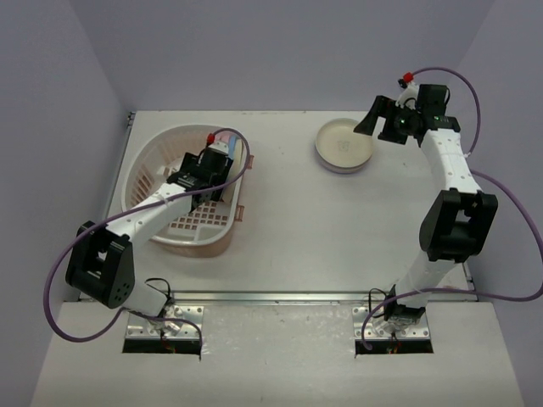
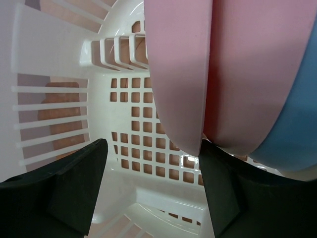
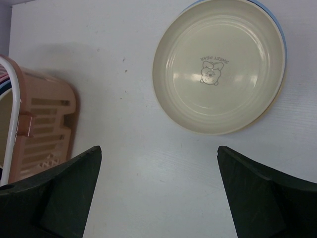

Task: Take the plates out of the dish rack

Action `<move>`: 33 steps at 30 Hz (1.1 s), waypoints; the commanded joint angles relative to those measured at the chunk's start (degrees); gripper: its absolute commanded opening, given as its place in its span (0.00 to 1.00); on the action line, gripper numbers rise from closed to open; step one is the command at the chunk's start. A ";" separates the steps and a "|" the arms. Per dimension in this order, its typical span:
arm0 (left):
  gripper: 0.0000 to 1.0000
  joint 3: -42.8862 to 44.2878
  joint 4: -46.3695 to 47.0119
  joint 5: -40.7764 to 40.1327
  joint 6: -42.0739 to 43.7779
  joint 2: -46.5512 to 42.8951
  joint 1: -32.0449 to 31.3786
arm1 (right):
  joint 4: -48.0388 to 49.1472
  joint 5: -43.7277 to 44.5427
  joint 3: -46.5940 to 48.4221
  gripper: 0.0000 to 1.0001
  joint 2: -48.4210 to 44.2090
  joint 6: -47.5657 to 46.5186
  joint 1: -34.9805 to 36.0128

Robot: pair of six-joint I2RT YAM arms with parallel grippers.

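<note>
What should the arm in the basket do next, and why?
Probably close the left tool on the nearest pink plate: its fingers are open inside the dish rack, and that plate's rim sits between them.

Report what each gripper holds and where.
Nothing. Left gripper open by an upright round pink plastic plate in the pink-and-white plastic dish rack; right gripper open above the table.

Pink plates (image 2: 178, 64) upright in dish rack (image 1: 151, 165), cream plate (image 1: 344, 146) outside
</note>
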 commanded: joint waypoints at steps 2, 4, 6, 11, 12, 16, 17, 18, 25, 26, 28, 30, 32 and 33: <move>0.72 4.53 7.02 -3.48 -2.08 0.89 0.35 | 2.71 -0.96 -1.20 0.99 -3.19 -1.20 0.14; 0.71 5.27 8.27 -5.82 -2.14 0.75 0.35 | 2.82 -0.99 -1.61 0.99 -3.34 -1.48 0.14; 0.70 5.85 9.25 -7.43 -2.21 0.55 0.35 | 3.00 -1.09 -1.98 0.99 -3.50 -1.54 0.14; 0.68 6.89 10.17 -9.54 -1.96 1.38 0.34 | 3.51 -1.50 -2.82 0.99 -3.73 -1.11 0.24; 0.66 6.97 10.43 -10.19 -1.72 1.79 0.26 | 3.67 -1.58 -3.15 0.99 -3.81 -1.10 0.32; 0.62 6.77 11.98 -12.05 -0.81 3.06 0.26 | 3.91 -1.88 -3.94 0.99 -3.90 -1.02 0.50; 0.60 6.61 12.65 -12.28 -0.50 3.36 0.26 | 3.93 -1.93 -4.01 0.99 -3.81 -1.02 0.50; 0.59 6.40 13.13 -12.29 -0.19 3.58 0.26 | 3.93 -1.97 -4.01 0.99 -3.77 -1.02 0.54; 0.45 5.82 17.13 -13.60 1.43 5.78 0.26 | 3.76 -2.02 -4.56 0.99 -3.92 -1.19 0.56; 0.44 5.93 17.28 -13.68 1.61 6.02 0.24 | 3.78 -2.03 -4.64 0.99 -4.00 -1.19 0.51; 0.39 6.62 17.24 -13.95 2.23 6.59 0.17 | 3.79 -2.10 -4.71 0.99 -4.02 -1.25 0.58; 0.33 7.23 16.36 -13.52 2.04 6.63 0.17 | 3.76 -2.23 -4.77 0.99 -4.05 -1.28 0.58; 0.25 7.61 15.13 -13.08 1.70 6.49 0.08 | 3.76 -2.31 -4.83 0.99 -4.07 -1.28 0.50; 0.22 7.78 14.73 -13.06 1.52 6.45 0.07 | 3.76 -2.40 -4.90 0.99 -4.05 -1.26 0.51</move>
